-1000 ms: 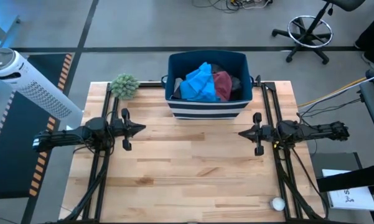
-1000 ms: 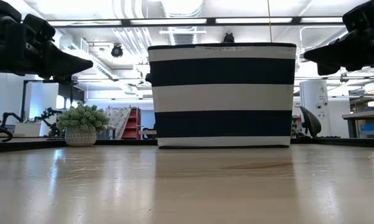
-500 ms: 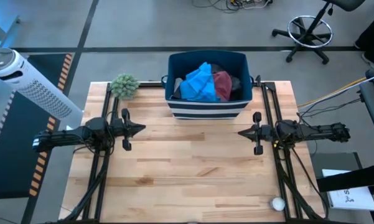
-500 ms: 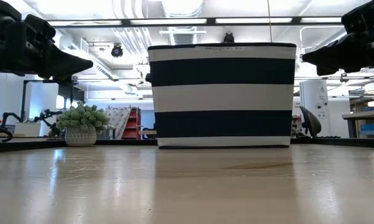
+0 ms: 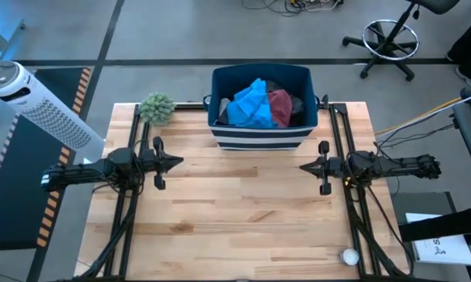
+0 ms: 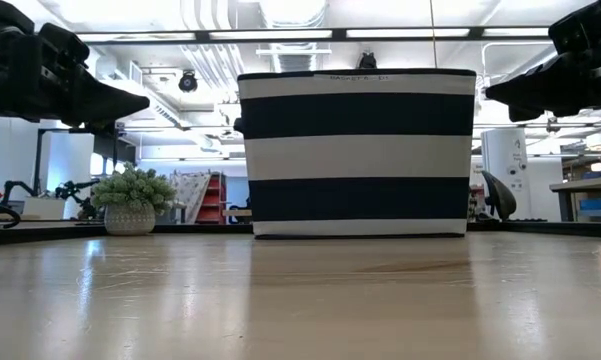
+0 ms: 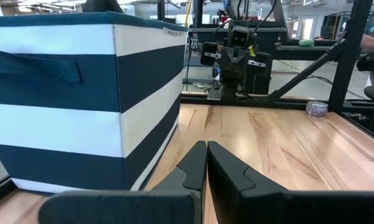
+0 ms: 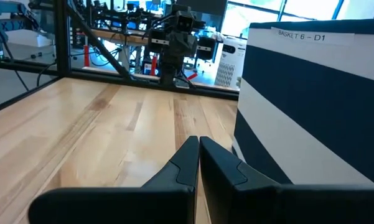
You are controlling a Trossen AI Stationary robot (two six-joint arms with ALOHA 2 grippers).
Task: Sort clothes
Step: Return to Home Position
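The clothes lie heaped in a navy bin with white stripes point(image 5: 260, 133) at the table's far middle: a turquoise-blue garment point(image 5: 251, 104), a maroon one point(image 5: 280, 106) and a dark one point(image 5: 296, 104) behind it. The other garments and the socks are hidden. My left gripper point(image 5: 180, 162) hovers shut over the table's left side, pointing right. My right gripper point(image 5: 302, 167) hovers shut over the right side, pointing left. Both stand nearer than the bin and touch nothing.
A green fuzzy plant point(image 5: 157, 108) stands at the far left corner. A small white speckled cylinder stands at the near right. Bare wood point(image 5: 243, 204) lies between the two grippers and toward the near edge.
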